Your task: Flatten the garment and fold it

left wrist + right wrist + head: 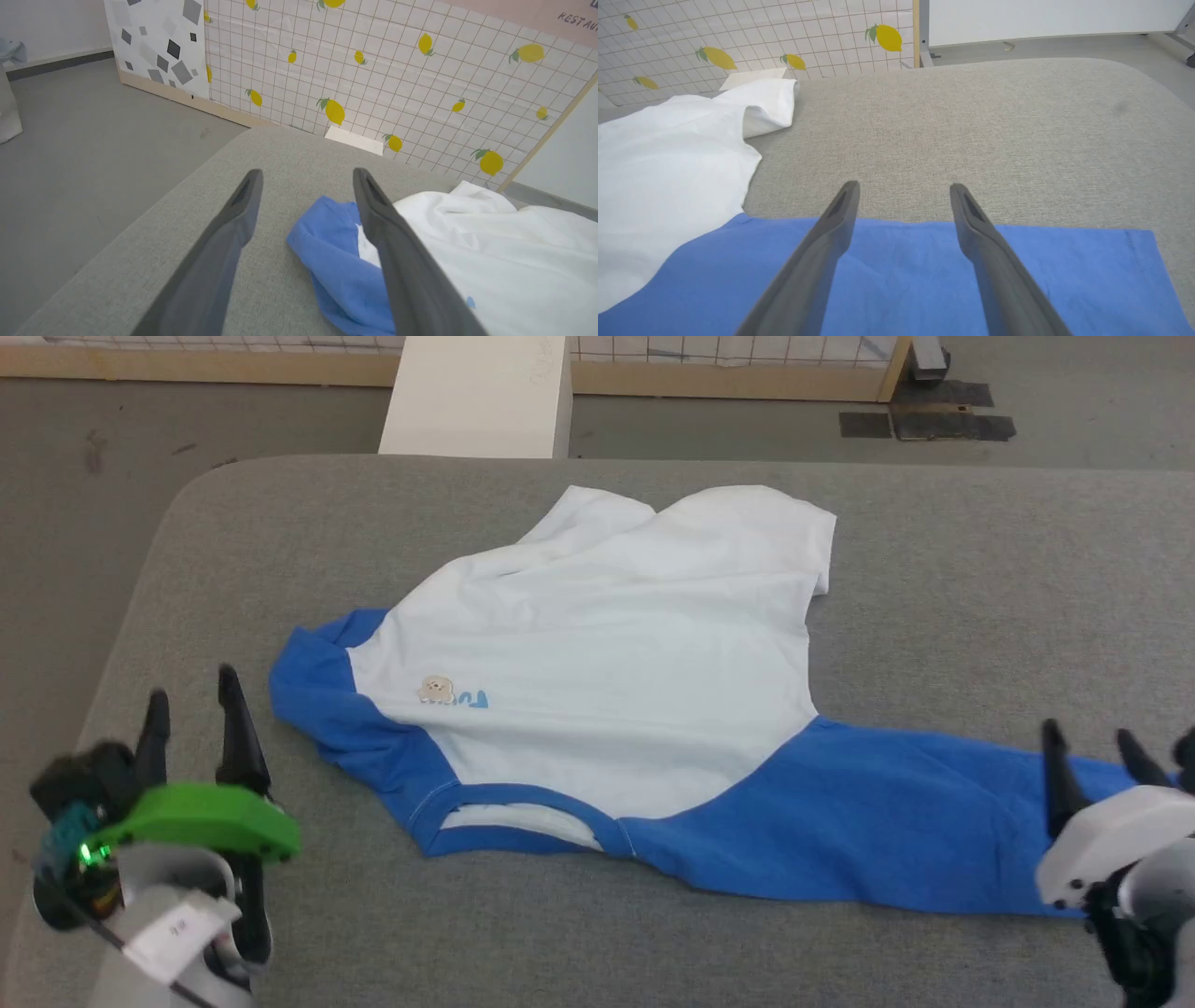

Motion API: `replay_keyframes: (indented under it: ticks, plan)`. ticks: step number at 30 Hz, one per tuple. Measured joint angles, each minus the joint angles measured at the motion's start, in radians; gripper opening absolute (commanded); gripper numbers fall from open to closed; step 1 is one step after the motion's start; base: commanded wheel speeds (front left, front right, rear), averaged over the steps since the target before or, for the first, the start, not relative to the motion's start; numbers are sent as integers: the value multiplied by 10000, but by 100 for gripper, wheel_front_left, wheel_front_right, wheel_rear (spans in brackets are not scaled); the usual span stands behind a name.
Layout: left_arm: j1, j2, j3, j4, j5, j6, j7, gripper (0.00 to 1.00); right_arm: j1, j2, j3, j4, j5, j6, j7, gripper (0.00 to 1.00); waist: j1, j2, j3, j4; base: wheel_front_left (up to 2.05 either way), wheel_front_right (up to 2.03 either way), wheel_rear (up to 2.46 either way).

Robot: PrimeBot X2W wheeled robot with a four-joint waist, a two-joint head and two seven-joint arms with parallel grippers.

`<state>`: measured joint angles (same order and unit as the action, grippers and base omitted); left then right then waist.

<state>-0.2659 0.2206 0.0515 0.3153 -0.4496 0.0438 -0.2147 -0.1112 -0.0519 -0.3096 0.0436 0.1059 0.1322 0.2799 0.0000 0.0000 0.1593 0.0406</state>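
garment (pixel 607 644) lies spread near the middle of the grey padded table (pixel 980 569) in the head view, its white body reaching toward the far edge and its neckband (pixel 504 798) toward the near edge. the long sleeve (pixel 868 812) runs flat along the near edge toward the right. the bunched sleeve (pixel 322 700) is folded up at the shirt's left side. a bear logo (pixel 436 689) with light-blue letters sits on the chest. the left gripper (pixel 192 683) hangs near the table's left edge, just beside the bunched sleeve but apart from it, fingers spread with nothing between them. the right gripper (pixel 1088 731) is at the near right, over the end of the long sleeve, fingers likewise apart.

left wrist view: the left gripper (pixel 307 171) has its jaws wide and empty. the bunched sleeve (pixel 327 252) lies on the table by the right-hand finger, with white cloth beyond it. a lemon-print panel (pixel 373 70) stands behind the table's far edge.

right wrist view: the right gripper (pixel 904 185) has its jaws wide apart and holds nothing, above the long sleeve (pixel 901 280), whose cuff end lies to the right. the fingers do not touch the cloth. the white body lies rumpled toward the far left.
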Motion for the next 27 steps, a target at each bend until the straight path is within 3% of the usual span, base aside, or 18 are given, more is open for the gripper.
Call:
replay_keyframes:
  ticks: [7, 14, 21, 27]
  plan:
    - [1034, -366, 52, -481, -13, 12, -259, 100, 660, -117, 2876, -368, -397, 0, 1789, 100, 0, 0, 11, 218, 0, 0, 0]
    - [1122, -560, -92, -619, -15, 23, -240, 100, 894, -1254, 5567, -477, -230, 0, 3486, 100, 0, 0, 27, 298, 0, 0, 0]
    - [1122, -560, -190, -539, -73, 8, -230, 100, 383, -1689, 6897, -48, -134, 0, 3373, 100, 0, 0, 134, 252, 0, 0, 0]
    - [1101, -562, -276, -370, -92, -40, -230, 100, -260, -1509, 7125, 991, -577, 0, 2792, 100, 0, 0, 252, 286, 0, 0, 0]
